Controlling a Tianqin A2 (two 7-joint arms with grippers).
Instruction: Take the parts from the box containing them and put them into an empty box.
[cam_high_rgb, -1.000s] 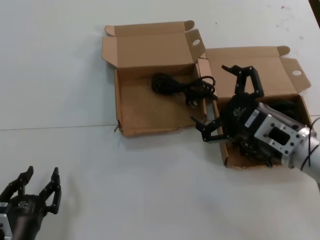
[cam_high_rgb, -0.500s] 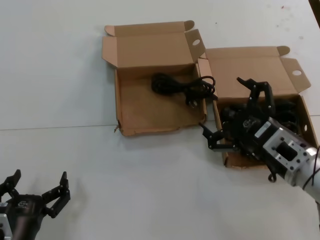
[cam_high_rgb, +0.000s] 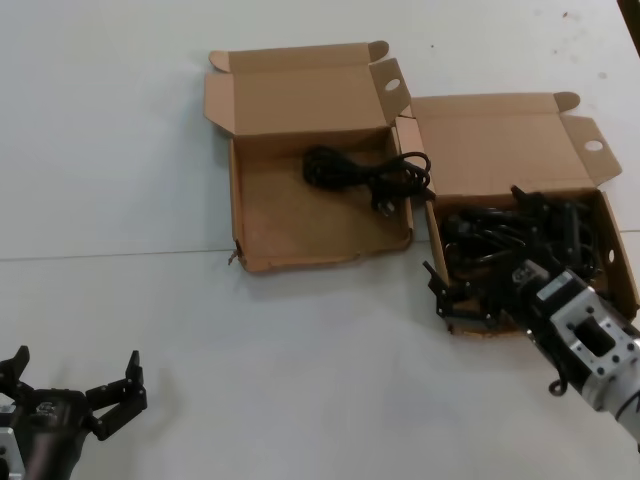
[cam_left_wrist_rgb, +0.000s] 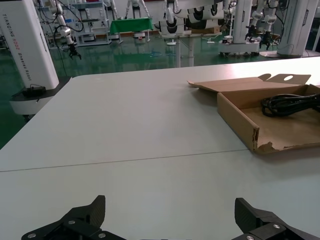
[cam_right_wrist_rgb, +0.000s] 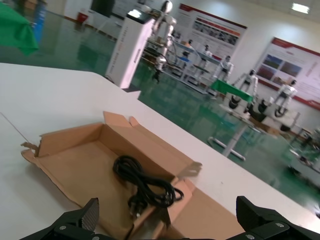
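The box containing the parts (cam_high_rgb: 500, 140) lies open on the right, with dark parts (cam_high_rgb: 480, 228) heaped inside. My right gripper (cam_high_rgb: 482, 245) hangs open over its near half, with nothing between the fingers. The empty box (cam_high_rgb: 290, 215), torn at its near left corner, lies to its left, with a black power cable (cam_high_rgb: 365, 172) at its far right. The right wrist view shows that box (cam_right_wrist_rgb: 75, 150) and the cable (cam_right_wrist_rgb: 145, 186) beyond the open right gripper (cam_right_wrist_rgb: 167, 212). My left gripper (cam_high_rgb: 75, 365) is open and low at the near left, far from both boxes.
Both lids stand open at the far side, each with a round hole in a flap (cam_high_rgb: 391, 85). White table (cam_high_rgb: 300, 350) surrounds the boxes. A table seam (cam_high_rgb: 110, 254) runs across. The left wrist view shows the left gripper (cam_left_wrist_rgb: 170, 212) over bare table, with the torn box corner (cam_left_wrist_rgb: 262, 146) beyond.
My right gripper has drawn back from the gap between the boxes, toward me, to over the parts box's near half. The left gripper's fingers have spread wider.
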